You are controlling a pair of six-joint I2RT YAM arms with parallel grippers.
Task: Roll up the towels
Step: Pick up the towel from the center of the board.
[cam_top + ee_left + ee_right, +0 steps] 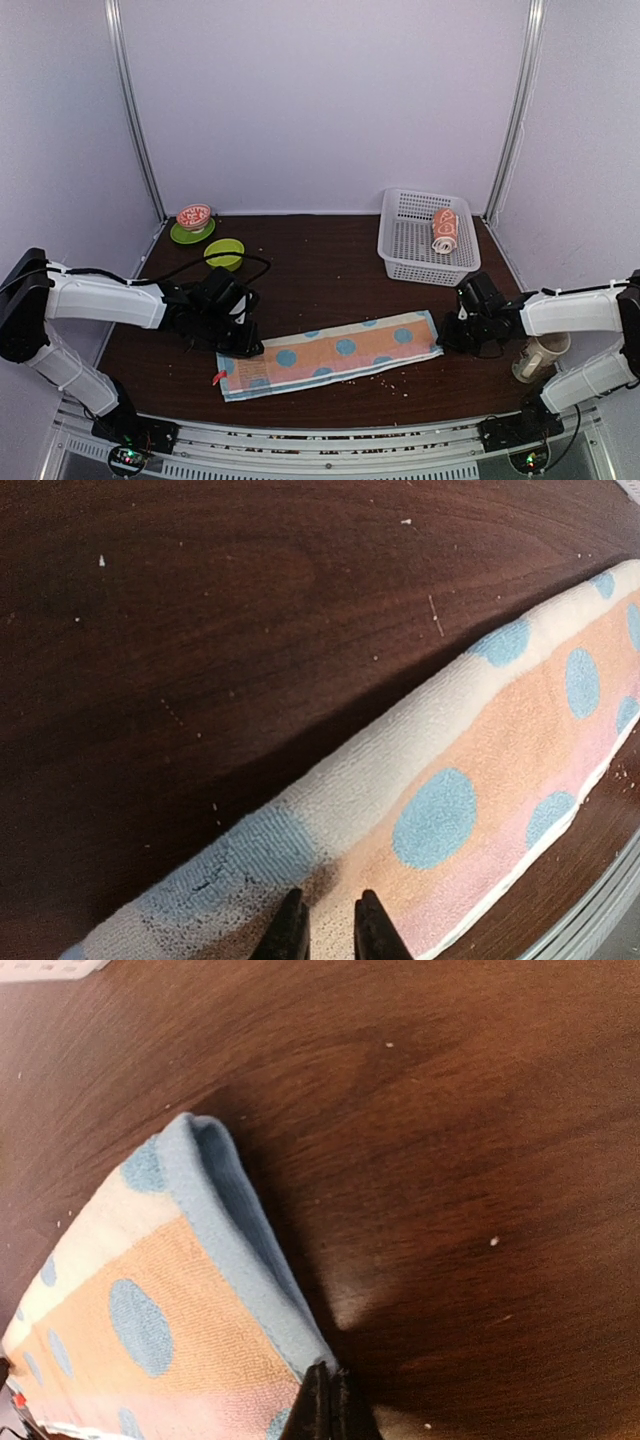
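Observation:
The larger towel (330,355), pastel with blue polka dots, lies folded into a long strip across the front of the table. My left gripper (243,345) is down on its left end. In the left wrist view its fingertips (328,925) rest on the towel (450,780) with a narrow gap between them. My right gripper (447,335) is at the strip's right end. In the right wrist view it (328,1400) is shut on the blue hem of the towel (180,1300), whose edge is lifted. The small orange towel (445,230) lies rolled in the white basket (400,255).
A green bowl (225,252) and a green saucer holding a red-patterned bowl (193,222) stand at the back left. A beige cup (540,357) stands by the right arm. White crumbs dot the dark wooden table (320,280).

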